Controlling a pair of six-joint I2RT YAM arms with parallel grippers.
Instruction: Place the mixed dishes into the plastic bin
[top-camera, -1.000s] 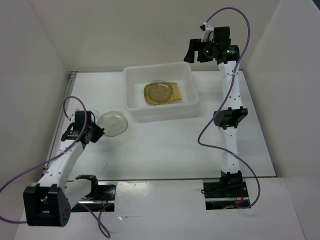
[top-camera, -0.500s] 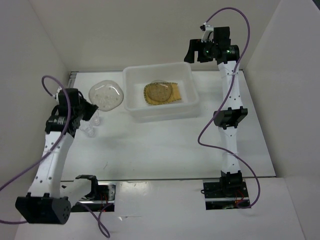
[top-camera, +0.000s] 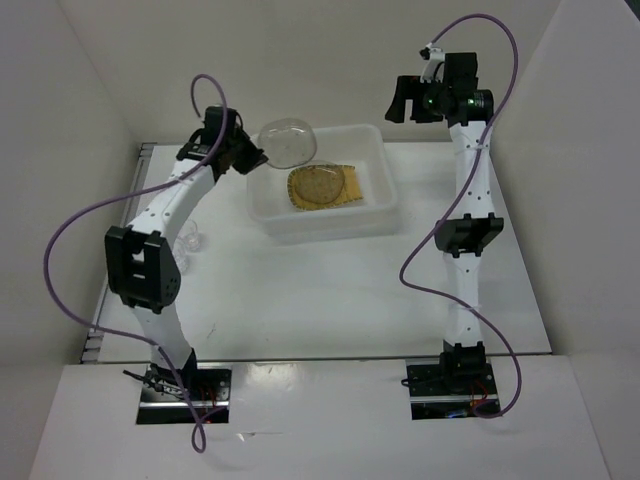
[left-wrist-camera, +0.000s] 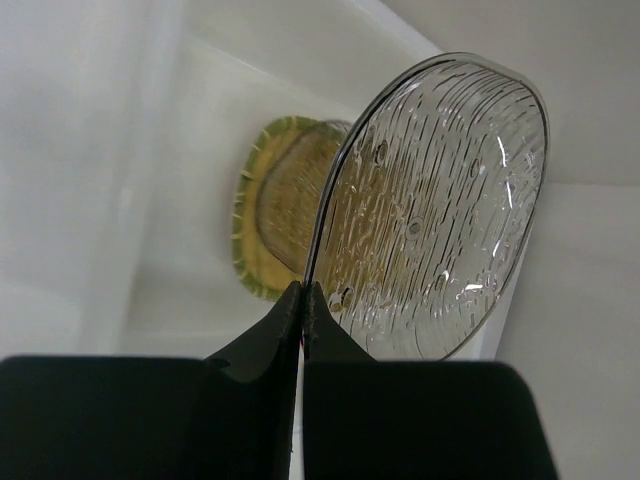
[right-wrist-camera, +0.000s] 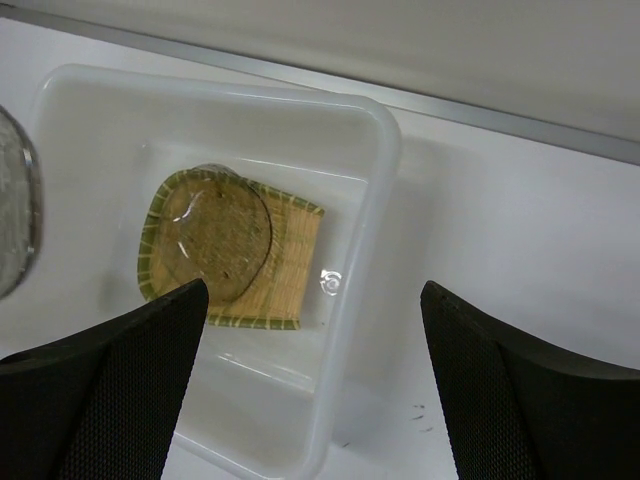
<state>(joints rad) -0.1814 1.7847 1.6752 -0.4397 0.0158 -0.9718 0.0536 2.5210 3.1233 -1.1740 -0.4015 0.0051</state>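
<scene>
The white plastic bin (top-camera: 262, 215) stands at the back middle. In it lies the tan grid-pattern plate (top-camera: 348, 187) with one round translucent plate (top-camera: 314, 185) on top. My left gripper (top-camera: 255, 157) is shut on the rim of the second round translucent plate (top-camera: 287, 142) and holds it tilted above the bin's left rear corner. In the left wrist view this plate (left-wrist-camera: 440, 210) stands on edge between the pinched fingers (left-wrist-camera: 340, 340), with the tan plate (left-wrist-camera: 250, 225) below. The small clear glass cup (top-camera: 188, 240) stands on the table at the left. My right gripper (top-camera: 405, 100) is open and empty, raised behind the bin's right side.
White walls close the table on the left, back and right. The right wrist view looks down on the bin's rim (right-wrist-camera: 385, 180), the tan plate (right-wrist-camera: 295, 265) and bare table to the right. The held plate's edge (right-wrist-camera: 12, 215) shows at the far left of that view.
My left arm has lifted the round plate from the table's left side and swung it up and right to above the bin. The right gripper has shifted slightly right.
</scene>
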